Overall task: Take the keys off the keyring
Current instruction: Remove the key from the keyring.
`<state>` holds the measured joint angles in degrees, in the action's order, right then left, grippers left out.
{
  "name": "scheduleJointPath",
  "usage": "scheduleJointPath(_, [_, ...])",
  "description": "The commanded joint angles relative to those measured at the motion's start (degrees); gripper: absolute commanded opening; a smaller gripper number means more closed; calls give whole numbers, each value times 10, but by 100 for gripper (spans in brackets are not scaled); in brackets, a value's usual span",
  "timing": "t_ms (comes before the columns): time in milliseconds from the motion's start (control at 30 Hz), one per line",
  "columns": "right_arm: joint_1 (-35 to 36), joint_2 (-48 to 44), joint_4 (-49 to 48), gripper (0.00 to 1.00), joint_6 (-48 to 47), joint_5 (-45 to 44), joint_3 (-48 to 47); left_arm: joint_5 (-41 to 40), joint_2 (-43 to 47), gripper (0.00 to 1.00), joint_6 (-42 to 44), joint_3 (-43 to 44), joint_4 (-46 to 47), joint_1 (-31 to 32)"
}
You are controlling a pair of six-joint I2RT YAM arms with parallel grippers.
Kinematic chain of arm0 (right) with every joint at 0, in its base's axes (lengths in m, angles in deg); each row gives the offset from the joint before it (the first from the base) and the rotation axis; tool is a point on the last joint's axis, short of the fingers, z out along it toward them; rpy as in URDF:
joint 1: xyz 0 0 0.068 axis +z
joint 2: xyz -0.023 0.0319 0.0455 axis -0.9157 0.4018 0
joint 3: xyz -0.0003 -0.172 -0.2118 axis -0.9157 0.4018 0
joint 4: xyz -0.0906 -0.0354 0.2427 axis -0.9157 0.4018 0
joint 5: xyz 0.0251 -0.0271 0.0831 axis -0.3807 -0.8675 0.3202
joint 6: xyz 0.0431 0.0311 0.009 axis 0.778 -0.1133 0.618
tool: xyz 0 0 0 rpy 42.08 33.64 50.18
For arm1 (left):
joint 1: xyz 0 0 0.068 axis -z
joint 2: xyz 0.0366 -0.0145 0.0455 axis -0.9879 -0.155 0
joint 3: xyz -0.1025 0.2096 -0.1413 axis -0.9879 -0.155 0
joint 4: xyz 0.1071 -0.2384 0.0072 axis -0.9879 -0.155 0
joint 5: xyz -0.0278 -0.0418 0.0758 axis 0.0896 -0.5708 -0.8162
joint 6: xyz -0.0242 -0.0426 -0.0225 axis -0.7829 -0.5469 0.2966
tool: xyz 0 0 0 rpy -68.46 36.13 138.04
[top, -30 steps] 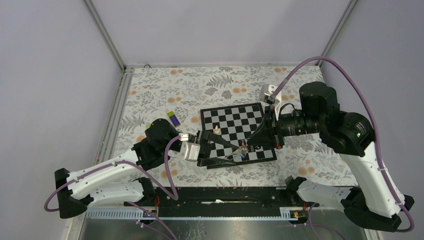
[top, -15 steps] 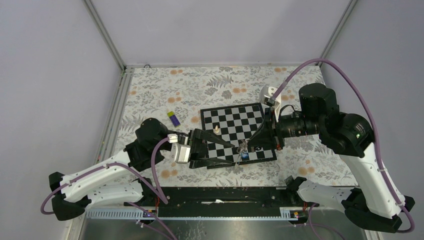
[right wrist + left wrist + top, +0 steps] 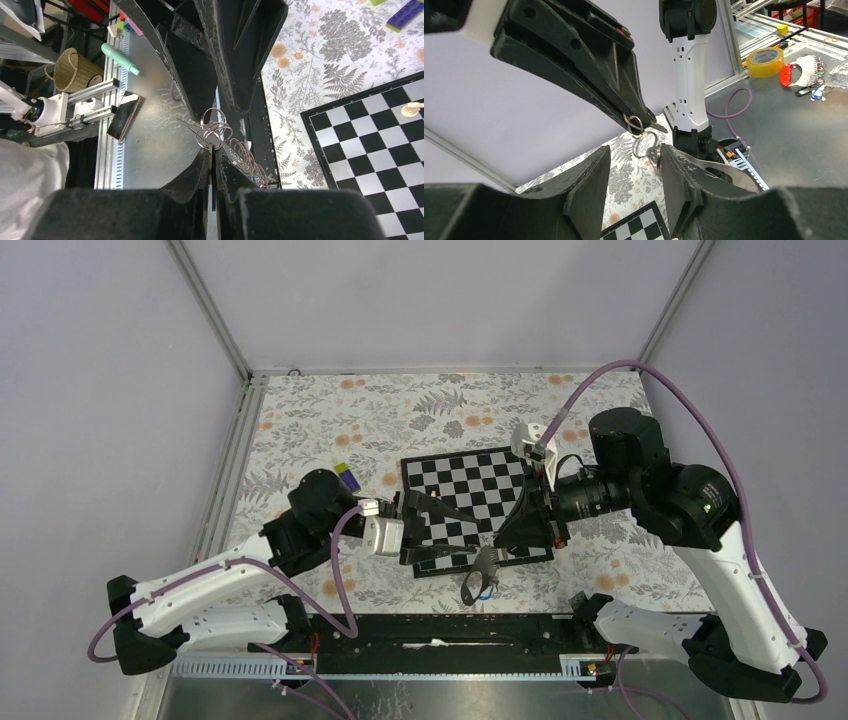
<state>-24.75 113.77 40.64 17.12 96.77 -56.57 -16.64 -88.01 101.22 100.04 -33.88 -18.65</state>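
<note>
right black two-finger gripper: jaws clamped on silvery metal rings of keyring with stiff flat grey piece | keyring: hangs at 6 o'clock below those tips, at near edge of black-and-white chessboard | left black gripper: jaws apart, rings between | keys: cannot tell apart

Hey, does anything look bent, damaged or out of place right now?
Yes: the keyring pinched in the right gripper looks stretched into loose wire coils with an end sticking out, not a tight flat ring.
</note>
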Motion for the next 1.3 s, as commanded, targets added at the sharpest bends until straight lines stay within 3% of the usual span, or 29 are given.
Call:
scheduleJointPath(0, [-1,2,2,0,-10,43,8,-9,2,47,18,38,15,-2])
scheduleJointPath(1033, [-1,2,-5,2,-8,59,10,56,-35,47,4,55,2,-2])
scheduleJointPath(1267, [-2,-1,-5,3,-8,58,11,65,-43,34,7,63,-10,-2])
